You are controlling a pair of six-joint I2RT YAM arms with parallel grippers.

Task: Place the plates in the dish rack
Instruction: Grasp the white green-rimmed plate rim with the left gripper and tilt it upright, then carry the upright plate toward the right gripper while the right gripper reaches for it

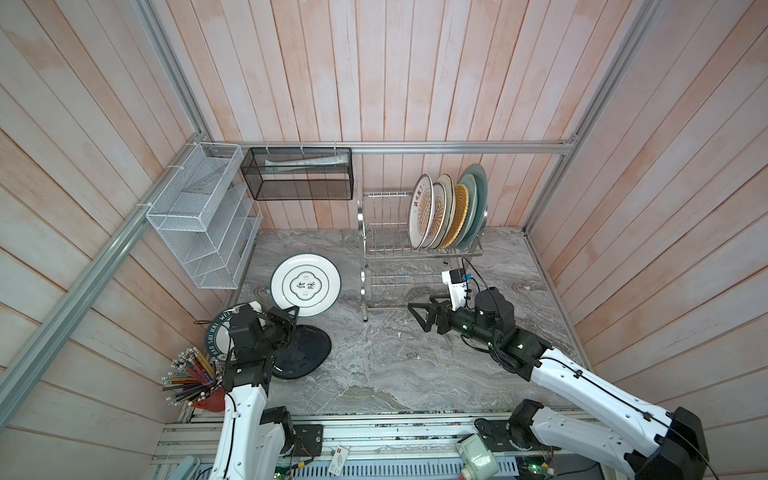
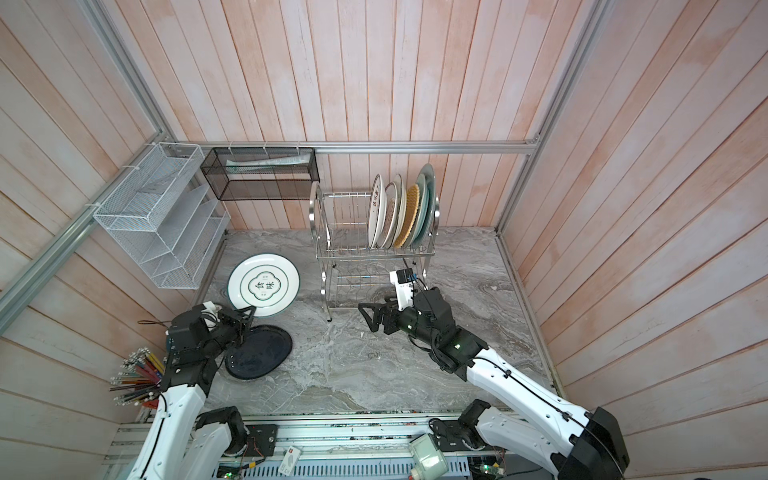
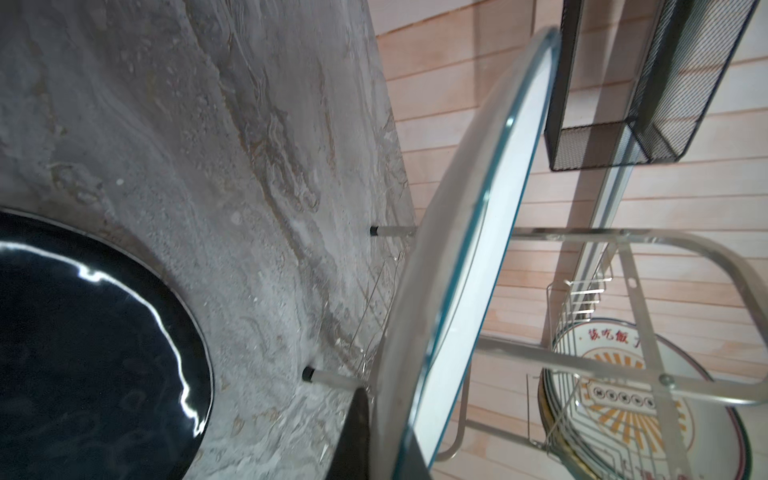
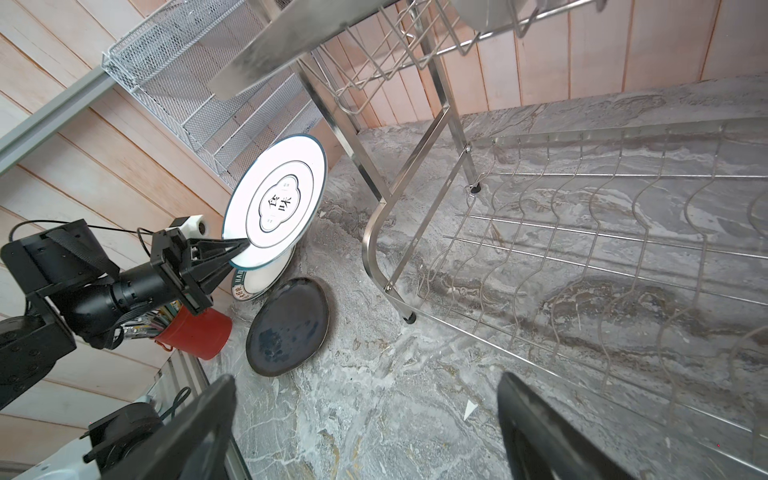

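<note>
My left gripper (image 1: 292, 311) is shut on the near rim of a green-ringed white plate (image 1: 306, 286), which is tilted up off the table left of the dish rack (image 1: 376, 249). In the left wrist view the plate (image 3: 457, 270) runs edge-on from between my fingers (image 3: 353, 436). A black plate (image 1: 305, 353) lies flat below it. A dark-rimmed lettered plate (image 1: 212, 337) is mostly hidden under my left arm. Several plates (image 1: 449, 212) stand upright at the right end of the rack's upper tier. My right gripper (image 1: 417, 318) hangs open and empty in front of the lower tier (image 4: 582, 249).
A white mesh organiser (image 1: 203, 216) hangs on the left wall and a black mesh basket (image 1: 299, 174) on the back wall. A red cup of pencils (image 1: 195, 378) stands at the near left corner. Wooden walls close in three sides of the marble table (image 1: 415, 374).
</note>
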